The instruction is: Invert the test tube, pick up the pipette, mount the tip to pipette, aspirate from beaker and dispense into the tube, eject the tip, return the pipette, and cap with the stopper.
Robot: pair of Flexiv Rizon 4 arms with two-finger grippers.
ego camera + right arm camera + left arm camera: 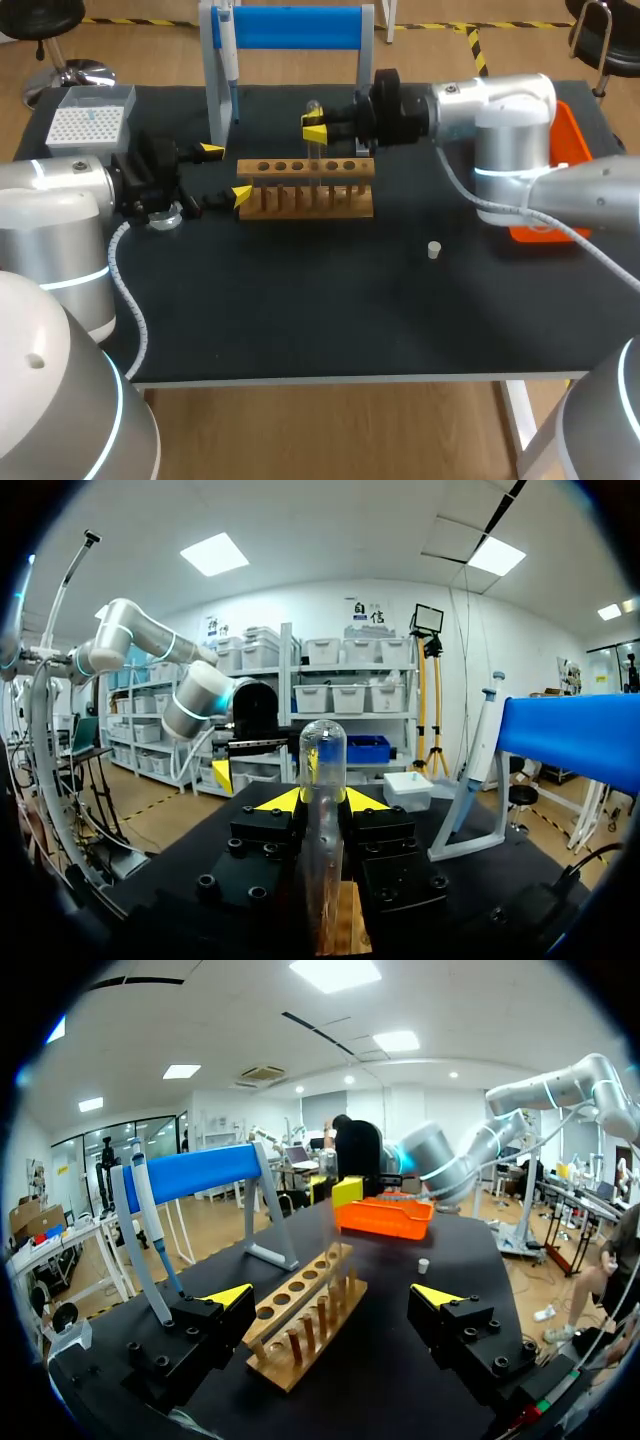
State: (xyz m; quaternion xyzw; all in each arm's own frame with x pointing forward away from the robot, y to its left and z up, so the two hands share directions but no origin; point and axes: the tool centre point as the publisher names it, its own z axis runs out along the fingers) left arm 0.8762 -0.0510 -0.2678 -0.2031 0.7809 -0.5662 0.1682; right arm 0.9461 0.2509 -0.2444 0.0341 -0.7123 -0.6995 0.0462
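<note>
My right gripper (315, 127) is shut on a clear glass test tube (313, 142), held upright just above the back row of the wooden rack (305, 190). In the right wrist view the test tube (322, 770) stands between the yellow tips of the right gripper (322, 802), rounded end uppermost. My left gripper (226, 172) is open at the rack's left end, holding nothing. Seen from the left wrist, the rack (300, 1330) lies ahead between the tips of the left gripper (332, 1296). The pipette (228, 55) hangs on the blue stand (290, 28). A small white stopper (434, 249) lies on the mat.
A tip box (85, 125) sits at the back left. An orange tray (565, 150) lies at the right edge behind my right arm. A small round object (165, 218) sits under my left wrist.
</note>
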